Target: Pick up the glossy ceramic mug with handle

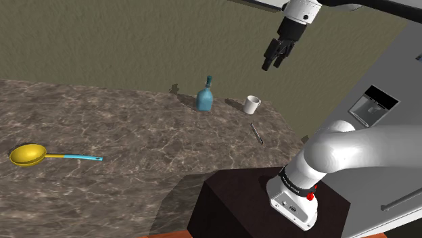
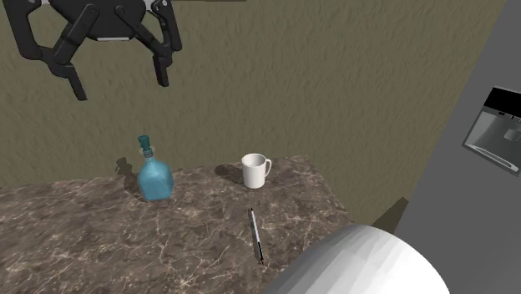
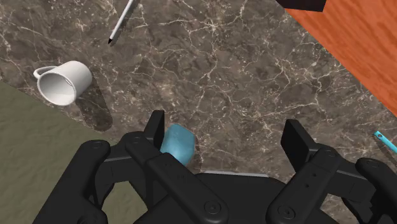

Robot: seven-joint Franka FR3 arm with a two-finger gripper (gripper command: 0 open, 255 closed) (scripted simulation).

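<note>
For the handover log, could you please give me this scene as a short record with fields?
target: white mug, upright on the marble counter, handle toward the second exterior view's right
arm: gripper open, empty, high above the counter
neighbours: blue bottle beside the mug, apart; pen lying nearer the stand
elsewhere: yellow ladle with blue handle
task state: mug not yet grasped

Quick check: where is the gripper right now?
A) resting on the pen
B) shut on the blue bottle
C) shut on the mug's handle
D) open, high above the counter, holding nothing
D: the gripper hangs open high above the counter, clear of the white mug.
</note>
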